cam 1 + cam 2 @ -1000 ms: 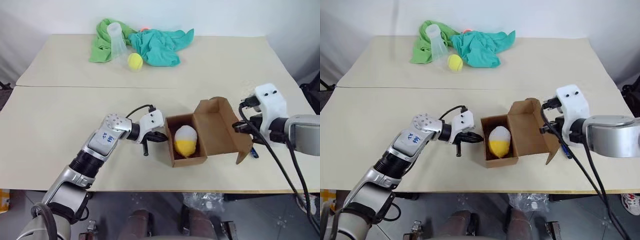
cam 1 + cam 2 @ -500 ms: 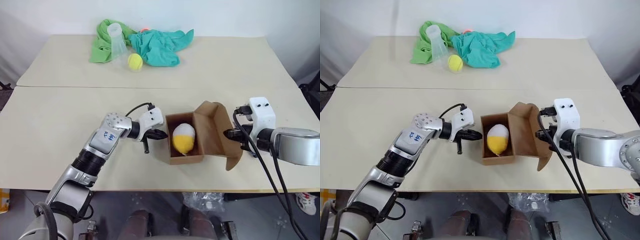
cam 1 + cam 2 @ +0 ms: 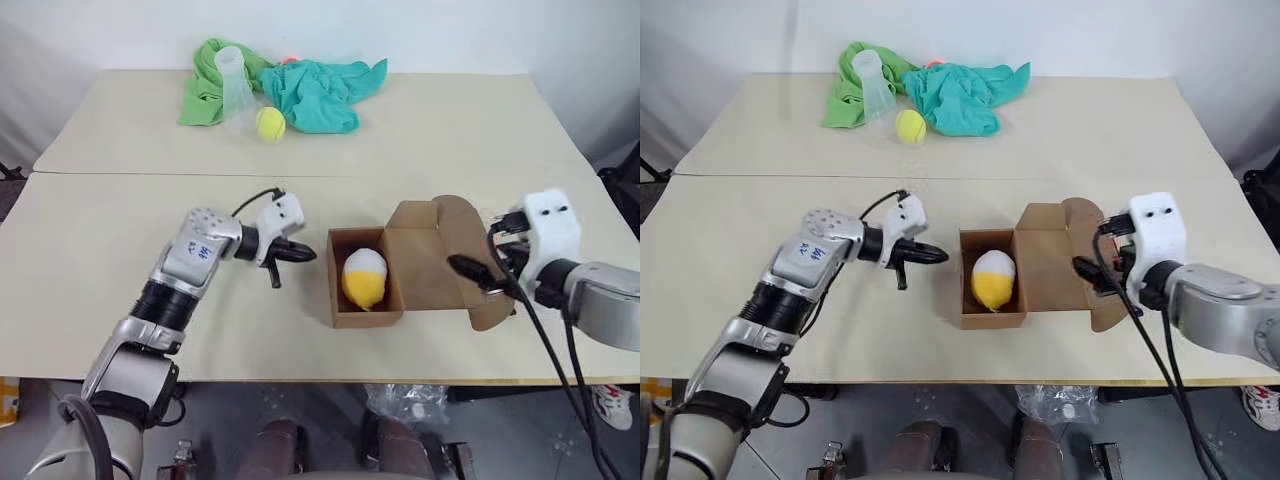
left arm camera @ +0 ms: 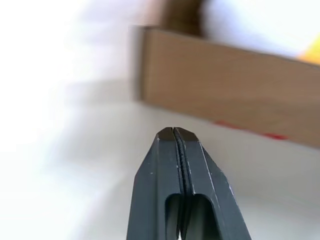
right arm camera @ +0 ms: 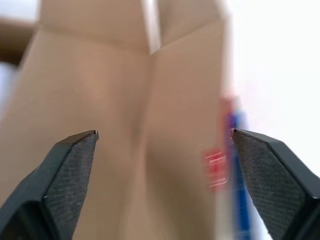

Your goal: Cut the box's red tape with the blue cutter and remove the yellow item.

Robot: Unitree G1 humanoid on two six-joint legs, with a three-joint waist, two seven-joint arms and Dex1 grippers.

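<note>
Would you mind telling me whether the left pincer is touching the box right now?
Apart. The left eye view shows bare table between the shut left pincer and the box.

My right hand (image 5: 162, 150) has its two black fingers (image 5: 60, 175) spread wide apart. Between them, close up and blurred, I see the brown cardboard flaps of the box (image 5: 125, 100). Near one finger, a red tape (image 5: 216, 167) patch and the slim blue cutter (image 5: 239, 165) lie at the cardboard's edge, beside the pale bench (image 5: 280, 65).
</note>
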